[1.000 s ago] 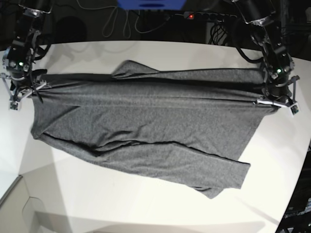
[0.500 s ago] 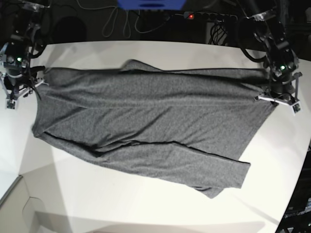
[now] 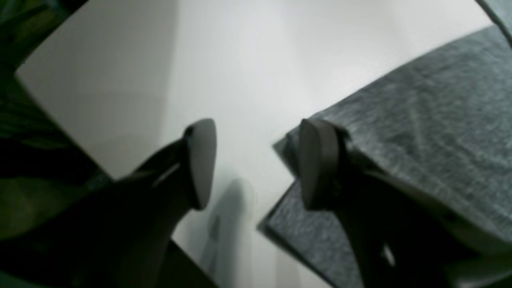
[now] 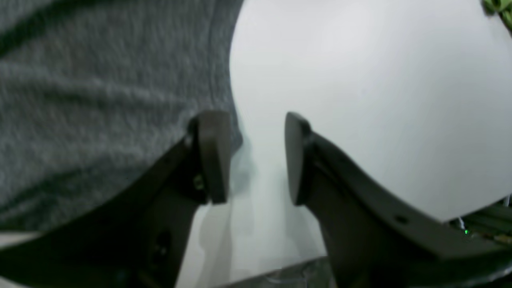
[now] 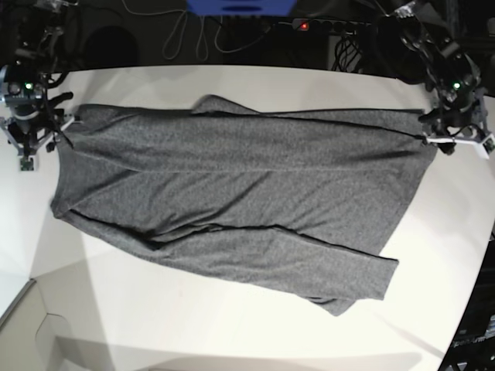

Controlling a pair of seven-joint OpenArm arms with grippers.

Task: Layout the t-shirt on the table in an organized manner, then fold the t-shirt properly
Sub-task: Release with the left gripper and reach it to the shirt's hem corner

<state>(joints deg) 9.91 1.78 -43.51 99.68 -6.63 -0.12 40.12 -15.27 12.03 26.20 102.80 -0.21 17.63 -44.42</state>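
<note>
Grey shirt released, both grippers parted and empty

Left gripper [image 3: 256, 164] and right gripper [image 4: 256, 158] stand open at the shirt [image 5: 232, 193]'s two far corners, holding nothing. Shirt lies spread across the table [image 5: 232, 332], one sleeve folded over along its near edge; folding is not begun. Collar and second sleeve are hard to make out.

the large smooth white tabletop with a curved edge [image 5: 232, 332] carries one thing: a dark heather-grey soft knit t-shirt [image 5: 232, 185], spread flat across its middle, one sleeve lying diagonally along the near side toward the right.
</note>
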